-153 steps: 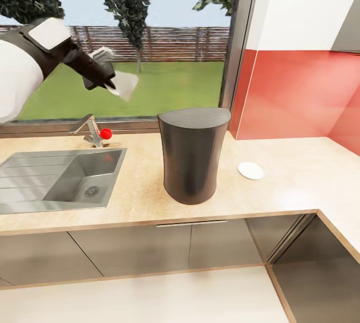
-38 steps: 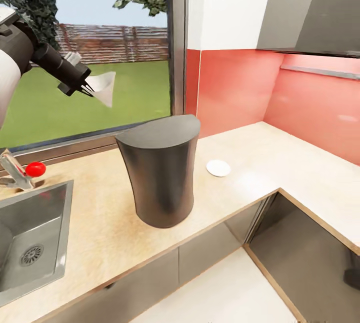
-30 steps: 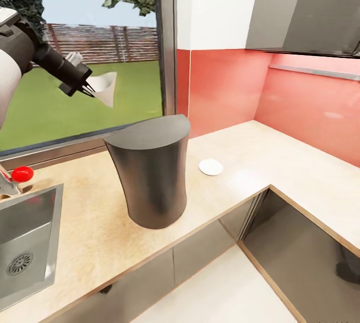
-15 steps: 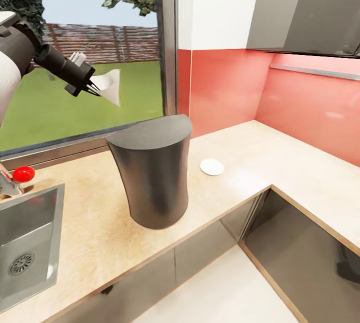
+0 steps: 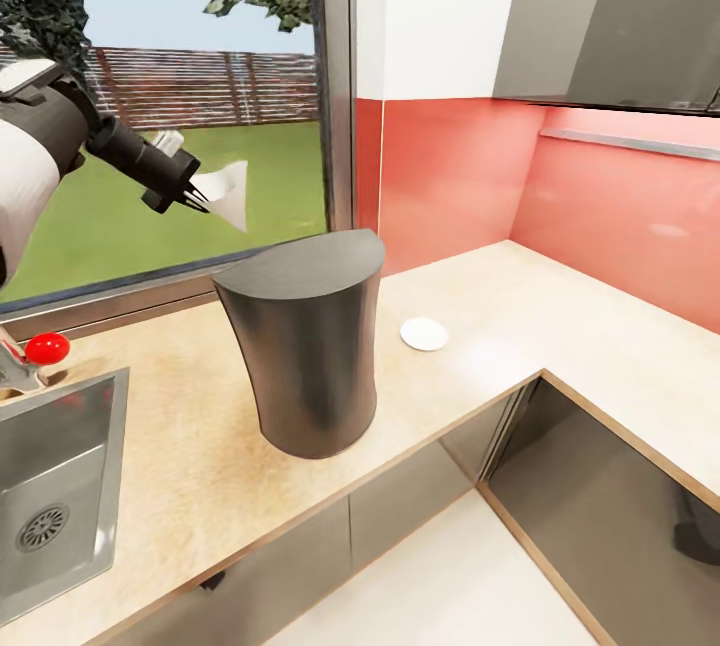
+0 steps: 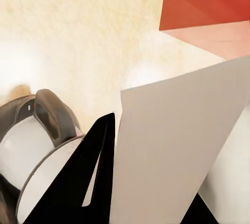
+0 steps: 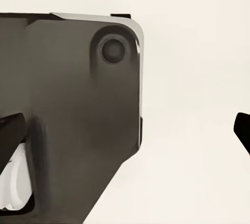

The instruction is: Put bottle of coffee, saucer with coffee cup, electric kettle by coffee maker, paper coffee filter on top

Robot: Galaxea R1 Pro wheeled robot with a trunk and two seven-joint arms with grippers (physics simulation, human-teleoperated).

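Evidently the left claw (image 5: 192,198) pinched the paper filter (image 5: 228,194) aloft, left of the coffee maker (image 5: 305,346), probably for placing on top; the right claw's state was unclear.

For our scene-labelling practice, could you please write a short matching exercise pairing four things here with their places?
Things:
1. paper coffee filter
2. coffee maker
3. saucer
4. sink

Places:
A. lying flat on the kitchen countertop, toward the red wall
B. set into the counter at the view's left
C. held in the left gripper, in the air
D. standing upright on the counter

Pairs: 1-C, 2-D, 3-A, 4-B
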